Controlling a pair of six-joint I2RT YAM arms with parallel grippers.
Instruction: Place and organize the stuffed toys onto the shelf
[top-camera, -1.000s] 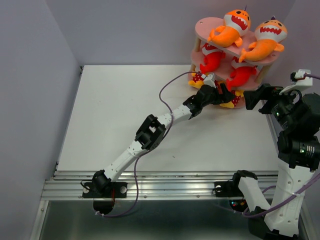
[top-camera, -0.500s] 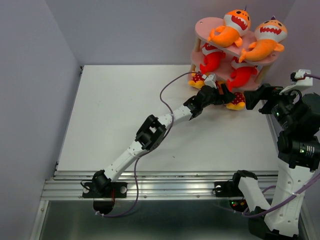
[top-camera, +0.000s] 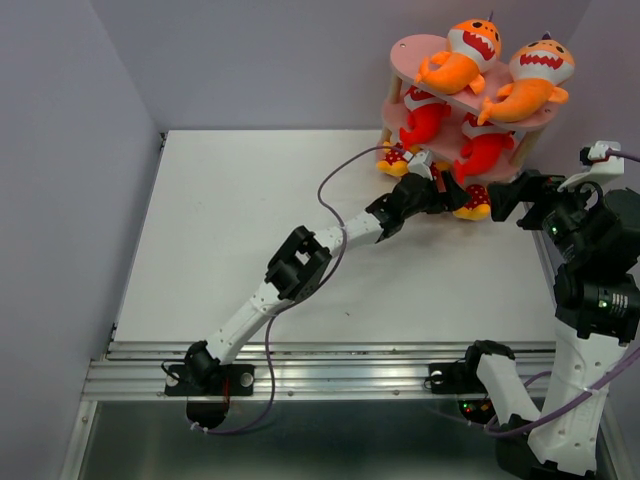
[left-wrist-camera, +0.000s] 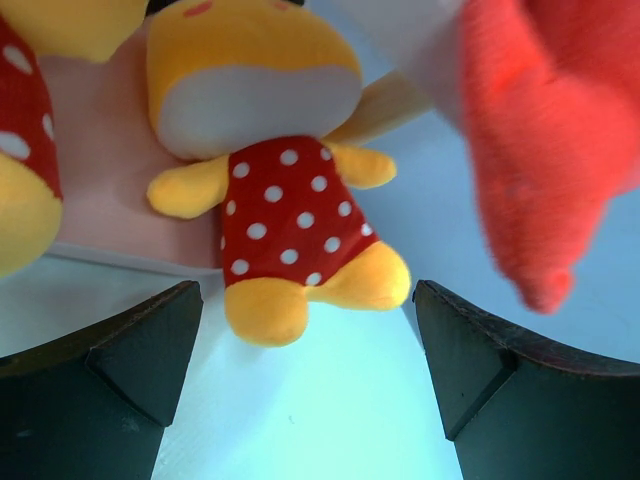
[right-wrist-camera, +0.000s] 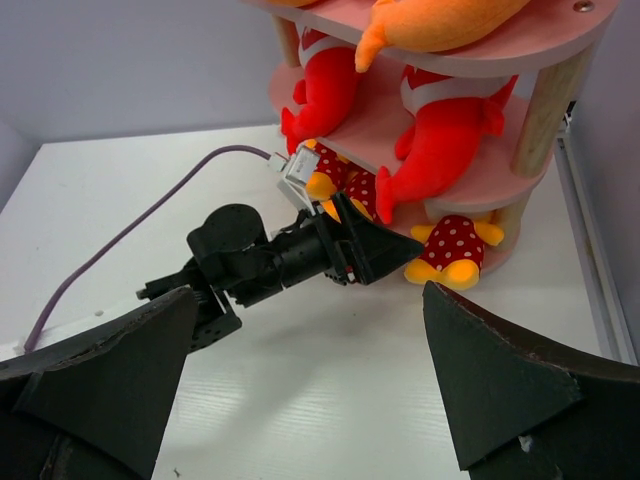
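Stuffed toys sit on pink shelf (top-camera: 412, 48), far right corner of table (top-camera: 250, 230): orange sharks (top-camera: 470, 55) top, red sharks (top-camera: 428, 118) middle, dotted figures (top-camera: 475, 205) bottom. Left gripper (top-camera: 430, 190) wide, empty, just before bottom board; right gripper (top-camera: 515, 192) wide, empty, near shelf. Risk: any nudge drags off nearest dotted figure (left-wrist-camera: 290, 215). Both wrist views show its feet overhanging; from above they show too

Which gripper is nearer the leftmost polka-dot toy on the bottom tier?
Left. The left gripper is to the right of that toy; the right gripper is by the shelf's right end.
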